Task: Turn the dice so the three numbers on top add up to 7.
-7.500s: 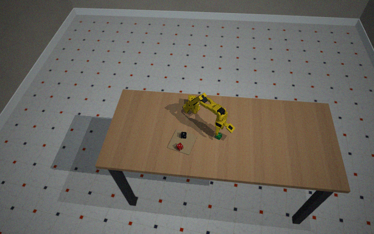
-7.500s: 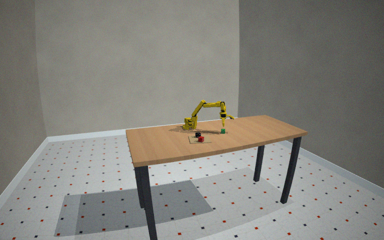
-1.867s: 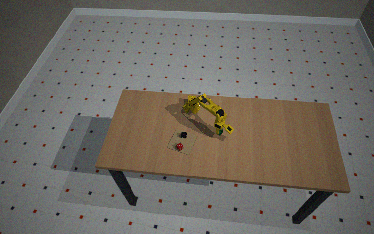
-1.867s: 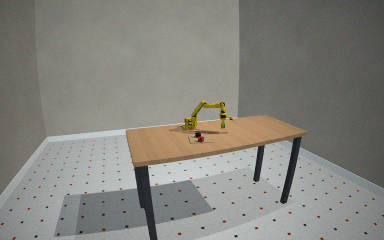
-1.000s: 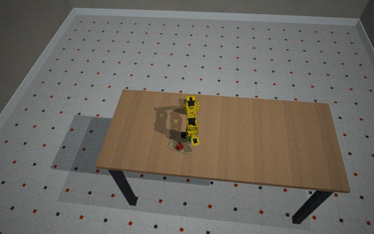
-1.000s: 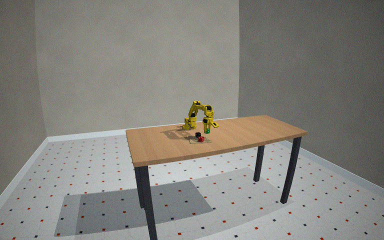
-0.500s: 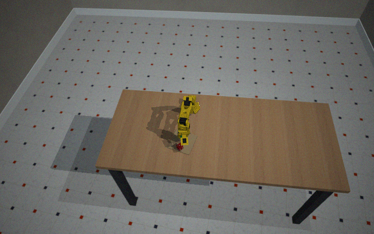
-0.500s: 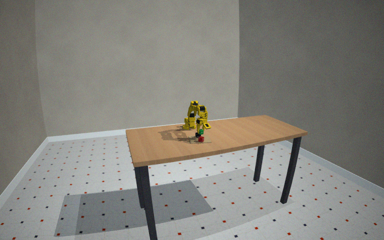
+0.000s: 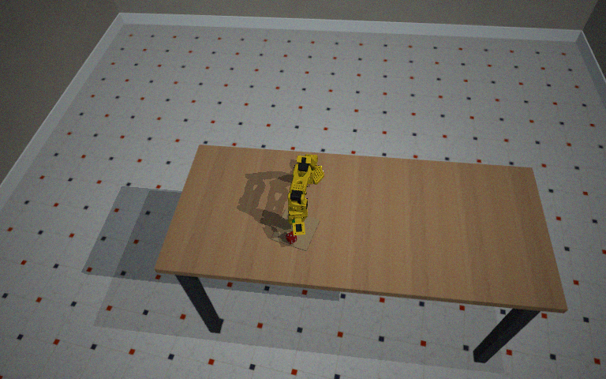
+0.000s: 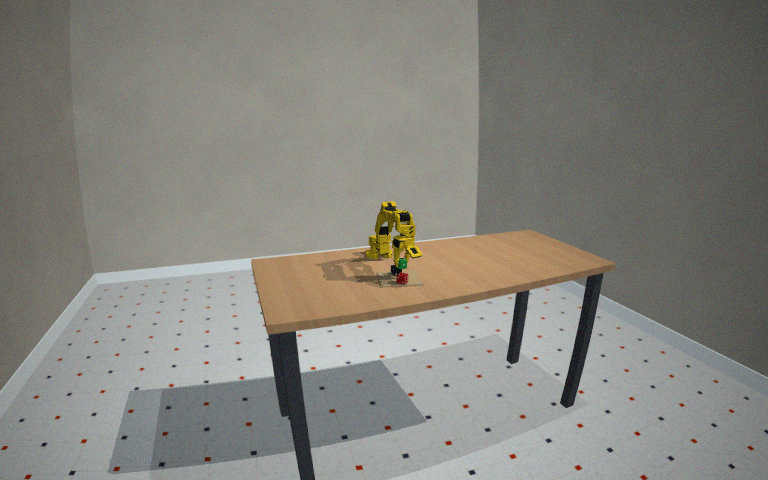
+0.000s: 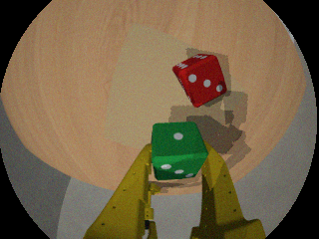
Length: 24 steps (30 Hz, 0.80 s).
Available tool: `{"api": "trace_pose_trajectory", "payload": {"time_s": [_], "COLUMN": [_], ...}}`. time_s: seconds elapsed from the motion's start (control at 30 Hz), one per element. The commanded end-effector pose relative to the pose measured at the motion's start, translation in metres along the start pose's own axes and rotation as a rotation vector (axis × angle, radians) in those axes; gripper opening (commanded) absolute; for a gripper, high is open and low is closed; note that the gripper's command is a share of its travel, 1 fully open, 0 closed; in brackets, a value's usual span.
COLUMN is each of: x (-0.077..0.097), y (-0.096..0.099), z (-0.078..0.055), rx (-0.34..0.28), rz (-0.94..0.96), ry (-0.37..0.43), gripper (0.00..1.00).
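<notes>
My gripper [image 11: 178, 159] is shut on a green die [image 11: 177, 150] and holds it in the air above the tan mat [image 11: 159, 87]. The green die also shows in the exterior view [image 10: 402, 263], under the yellow arm [image 10: 396, 234]. A red die [image 11: 199, 80] lies on the mat beyond the green one, its three-pip face toward the wrist camera; it also shows in the top view [image 9: 290, 238] and the exterior view [image 10: 402, 277]. A black die [image 10: 395, 270] sits on the mat beside the red one; the wrist view does not show it. In the top view the arm [image 9: 299, 197] hides part of the mat [image 9: 298, 237].
The mat lies near the middle of the wooden table [image 9: 357, 223], a short way in front of the arm's base [image 10: 376, 249]. The table's front edge is some way beyond the mat.
</notes>
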<state>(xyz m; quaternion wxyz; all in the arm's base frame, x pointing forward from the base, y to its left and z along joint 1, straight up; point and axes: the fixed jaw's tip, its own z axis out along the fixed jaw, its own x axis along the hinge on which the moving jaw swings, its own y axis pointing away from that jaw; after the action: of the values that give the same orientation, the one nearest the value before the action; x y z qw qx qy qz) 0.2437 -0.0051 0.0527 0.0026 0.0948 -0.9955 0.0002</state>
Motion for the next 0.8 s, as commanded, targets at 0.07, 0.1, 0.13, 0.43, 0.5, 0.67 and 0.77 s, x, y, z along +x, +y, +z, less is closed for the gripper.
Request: {"api": "trace_pose_trajectory", "payload": {"time_s": [0.07,0.1,0.13,0.43,0.5,0.67,0.77], "x": [-0.0003,-0.0003,-0.0003,-0.0003,-0.0003,-0.0002,0.001], "y": [-0.0083,-0.0083,-0.0083,-0.0083,-0.0083,-0.0083,-0.008], "z": [-0.0188,-0.0188,-0.0188,-0.0188,-0.0188,-0.0187,-0.0175], "rx": [0.016,0.016,0.016,0.016,0.016,0.016,0.014], "rz": [0.058,0.058,0.058,0.058,0.058,0.058,0.058], "ry": [-0.07,-0.07,-0.07,-0.07,-0.07,-0.07,-0.061], "gripper": [0.0,0.0,0.0,0.0,0.0,0.0,0.0]}}
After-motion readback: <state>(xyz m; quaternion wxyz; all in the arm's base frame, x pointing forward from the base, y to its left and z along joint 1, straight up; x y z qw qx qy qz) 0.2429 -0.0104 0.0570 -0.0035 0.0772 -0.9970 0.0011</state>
